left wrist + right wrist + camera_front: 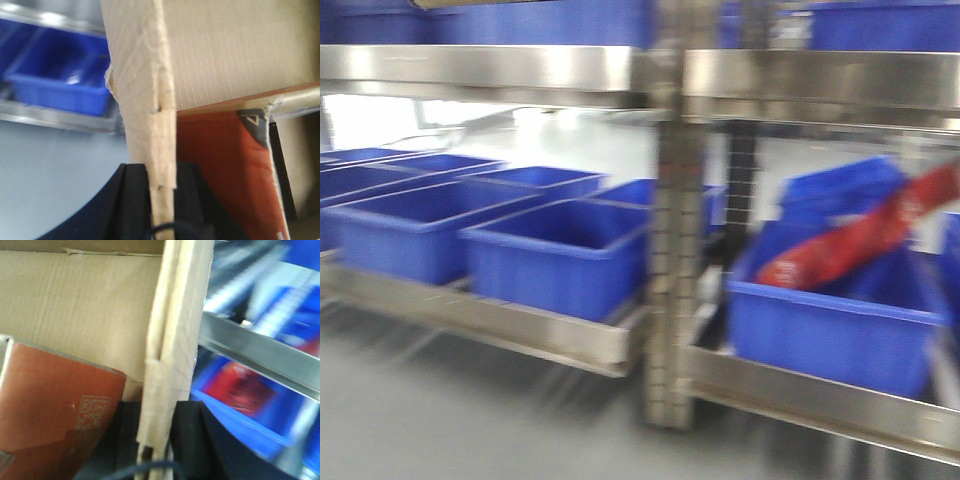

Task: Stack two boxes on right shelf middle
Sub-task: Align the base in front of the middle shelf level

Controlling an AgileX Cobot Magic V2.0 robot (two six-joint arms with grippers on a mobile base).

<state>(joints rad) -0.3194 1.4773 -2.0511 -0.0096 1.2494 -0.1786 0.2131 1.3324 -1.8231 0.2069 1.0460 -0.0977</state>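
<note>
In the left wrist view, my left gripper is shut on the upright flap edge of a plain brown cardboard box. A red-printed surface lies just right of the flap, under the plain panel. In the right wrist view, my right gripper is shut on another upright flap of the plain box. A red-printed panel with a square code lies left of that flap. The steel shelf rails show blurred in the front view. Only a sliver of the box shows there, at the top left edge.
Several blue plastic bins fill the rack levels. A bin at the right holds a red package. A perforated upright splits left and right bays. The steel lower rail runs across the front. Grey floor lies below.
</note>
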